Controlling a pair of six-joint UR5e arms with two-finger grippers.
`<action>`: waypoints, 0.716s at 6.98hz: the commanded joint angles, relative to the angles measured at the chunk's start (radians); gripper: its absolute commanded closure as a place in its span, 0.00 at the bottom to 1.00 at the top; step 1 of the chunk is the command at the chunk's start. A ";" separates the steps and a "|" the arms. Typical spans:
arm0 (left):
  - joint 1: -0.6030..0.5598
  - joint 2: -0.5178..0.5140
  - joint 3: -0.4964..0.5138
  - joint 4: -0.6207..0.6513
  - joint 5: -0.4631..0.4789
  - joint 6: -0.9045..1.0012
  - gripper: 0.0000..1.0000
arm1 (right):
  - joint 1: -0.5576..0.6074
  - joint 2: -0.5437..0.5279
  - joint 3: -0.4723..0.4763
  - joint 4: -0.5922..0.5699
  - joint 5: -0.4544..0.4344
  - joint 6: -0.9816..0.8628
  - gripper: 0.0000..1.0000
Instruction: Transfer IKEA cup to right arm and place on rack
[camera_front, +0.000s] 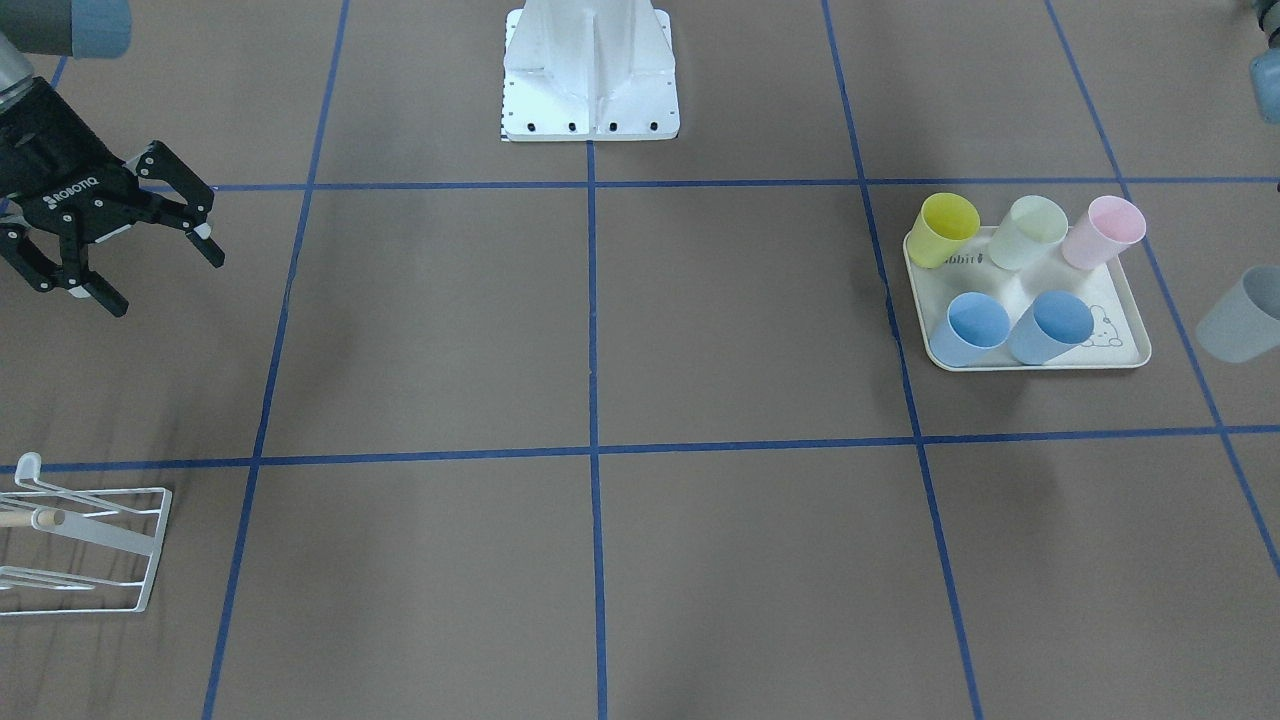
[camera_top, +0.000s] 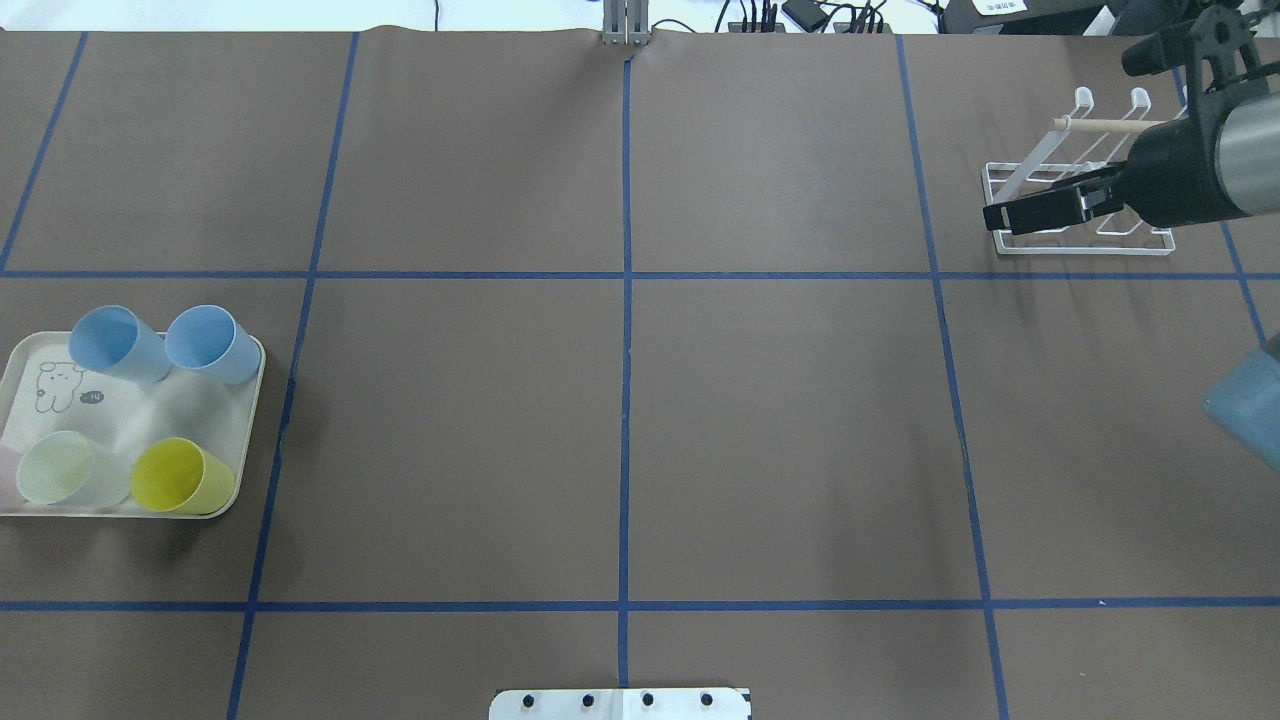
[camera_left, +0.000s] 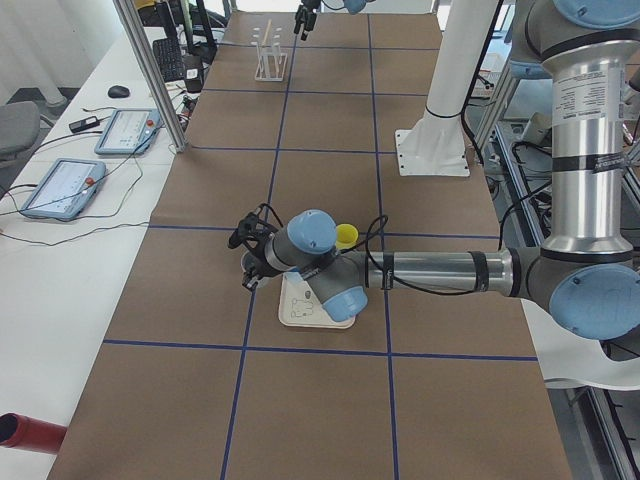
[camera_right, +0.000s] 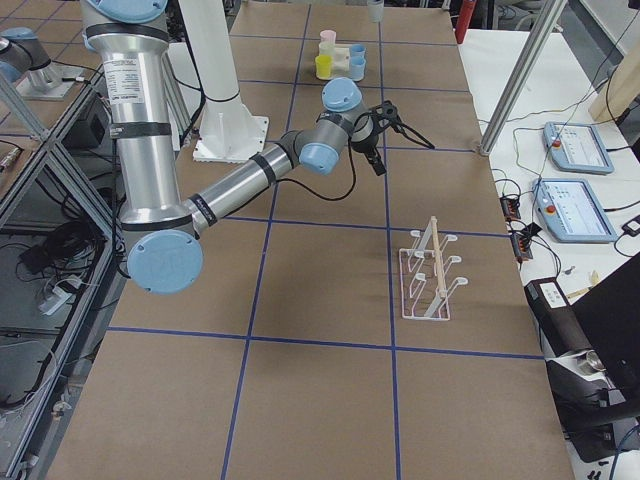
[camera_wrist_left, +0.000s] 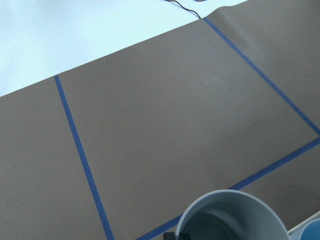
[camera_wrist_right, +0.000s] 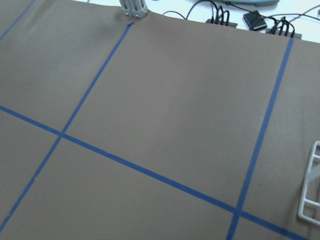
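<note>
The worktop (camera_front: 750, 320) carries a rabbit-printed tray (camera_front: 1045, 366) holding five cups (camera_front: 975, 325): two blue, yellow, pale green, pink. The empty rack (camera_front: 150, 540) sits far across. Hand-over pending: the left hand (camera_left: 252, 262) appears to grip the grey IKEA cup (camera_front: 1240, 315) beside the tray. The right hand (camera_front: 168, 285), wide open and empty, must meet it midway.

table cover (camera_front: 720, 320): matt brown paper; blue tape lines (camera_front: 592, 300) slightly shiny. tray (camera_front: 1130, 355) at 3 o'clock and pastel cups (camera_front: 945, 232): smooth satin plastic. grey cup (camera_wrist_left: 230, 210): matt plastic. rack (camera_front: 156, 548) at 8 o'clock: white coated wire, bare wooden dowel (camera_front: 20, 519). right arm (camera_right: 240, 180): brushed metal.
</note>
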 joint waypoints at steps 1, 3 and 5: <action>0.030 -0.017 -0.164 0.028 -0.029 -0.435 1.00 | -0.028 0.009 -0.070 0.278 -0.079 -0.010 0.01; 0.098 -0.096 -0.254 0.032 -0.146 -0.914 1.00 | -0.130 0.023 -0.076 0.336 -0.217 -0.114 0.01; 0.234 -0.234 -0.285 0.034 -0.128 -1.344 1.00 | -0.242 0.087 -0.079 0.334 -0.422 -0.130 0.01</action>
